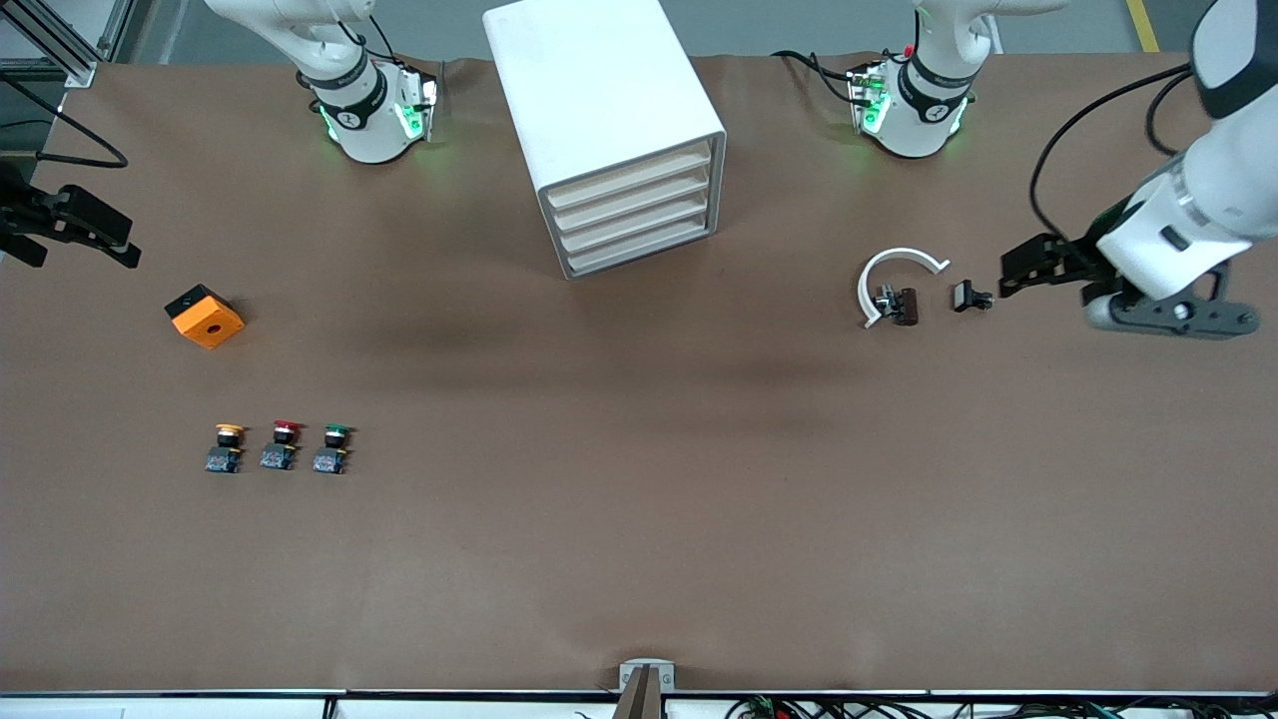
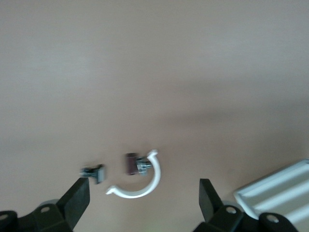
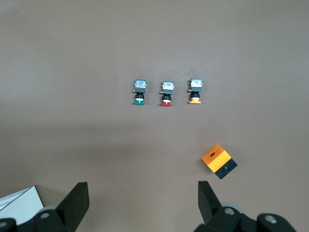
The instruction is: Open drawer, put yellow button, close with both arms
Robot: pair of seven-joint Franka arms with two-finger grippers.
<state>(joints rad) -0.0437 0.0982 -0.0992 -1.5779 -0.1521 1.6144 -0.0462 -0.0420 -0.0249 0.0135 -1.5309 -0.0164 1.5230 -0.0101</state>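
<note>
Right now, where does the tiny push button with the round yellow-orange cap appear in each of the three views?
Front view: the yellow-orange capped push button ends the row of three buttons, beside the red-capped button, toward the right arm's end of the table.
Left wrist view: not in it.
Right wrist view: it ends the same row, nearest the orange cube.
Shared landmark: the orange cube with a hole shows in both views.

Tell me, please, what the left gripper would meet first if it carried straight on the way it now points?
Probably the small black clip piece: the left gripper, open, points almost straight down toward it, with the white curved part next to it. Its exact aim is unclear, so it might pass beside both.
</note>
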